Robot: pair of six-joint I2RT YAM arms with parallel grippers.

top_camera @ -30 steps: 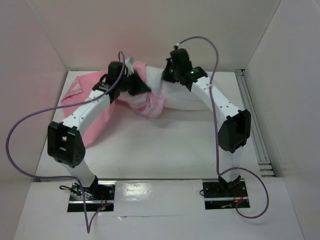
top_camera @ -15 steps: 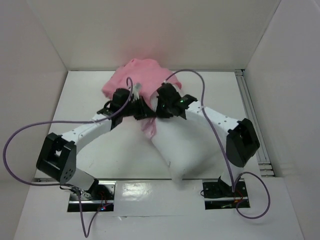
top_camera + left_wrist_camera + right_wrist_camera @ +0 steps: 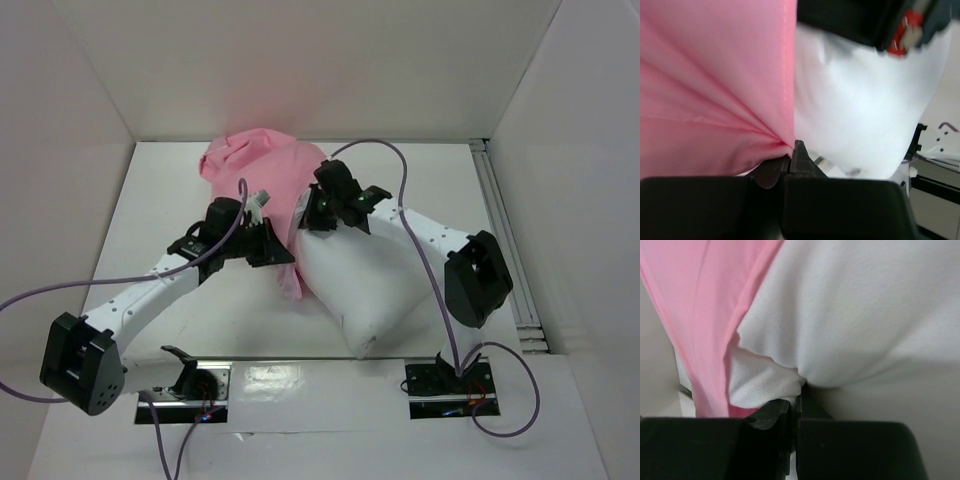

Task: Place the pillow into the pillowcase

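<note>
Pillow (image 3: pixel 375 290) — pillowcase (image 3: pixel 262 165) over far end

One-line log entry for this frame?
left claw shut on thin pink fabric pillowcase | right claw shut on plump white pillow | pillow mostly uncovered

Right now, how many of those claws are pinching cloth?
2. The left claw grips the hem of the pink pillowcase; the right claw pinches the white pillow beside it.

- White pillow (image 3: pixel 372 285) lies diagonally on the surface (image 3: pixel 160 200), its far end covered by the pink pillowcase (image 3: pixel 255 165).
- Left end effector (image 3: pixel 280 247) and right end effector (image 3: pixel 307 215) sit close together at the pillowcase's near edge.
</note>
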